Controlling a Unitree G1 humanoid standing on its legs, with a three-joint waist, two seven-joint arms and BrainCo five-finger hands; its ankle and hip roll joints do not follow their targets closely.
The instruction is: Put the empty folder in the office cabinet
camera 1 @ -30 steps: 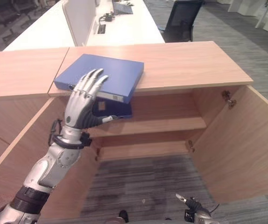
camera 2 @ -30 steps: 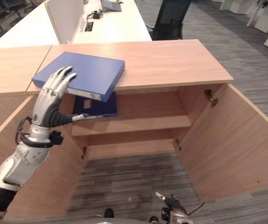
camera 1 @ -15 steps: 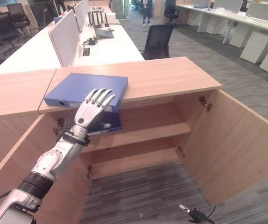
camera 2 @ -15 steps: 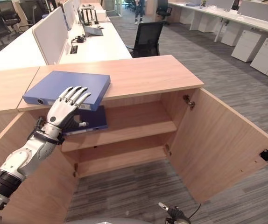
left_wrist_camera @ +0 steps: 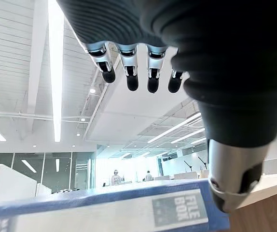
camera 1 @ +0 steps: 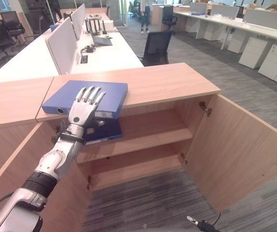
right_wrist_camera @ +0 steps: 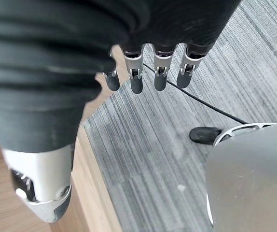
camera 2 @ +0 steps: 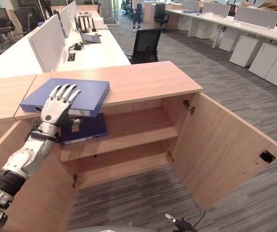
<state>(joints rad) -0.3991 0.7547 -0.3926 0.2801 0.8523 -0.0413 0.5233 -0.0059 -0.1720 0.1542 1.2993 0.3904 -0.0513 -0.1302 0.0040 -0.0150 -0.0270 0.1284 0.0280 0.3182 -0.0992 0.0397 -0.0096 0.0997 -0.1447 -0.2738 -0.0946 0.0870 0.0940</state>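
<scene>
Lying flat on the cabinet top (camera 1: 177, 82), the blue folder (camera 1: 104, 92) jutted slightly past the front edge, its labelled spine facing the robot. The left hand (camera 1: 83, 108) was raised before it, fingers (camera 1: 91, 93) straight and spread, above a darker folder (camera 2: 88, 128) on the upper shelf (camera 2: 138, 128).

Seen from the left wrist, the folder's spine ran below straight fingers (left_wrist_camera: 131, 72).

From the right wrist, the right hand (right_wrist_camera: 47, 72) hung over grey carpet (right_wrist_camera: 148, 154), fingers relaxed.

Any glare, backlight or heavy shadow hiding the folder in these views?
Left wrist view: bright ceiling light strips backlight the left hand, leaving its cover dark; the blue folder reads fine. Eye views: even office light, no glare on the cabinet top; the second folder sits in the shelf's shade but is visible. Right wrist view: right hand over evenly lit carpet.
</scene>
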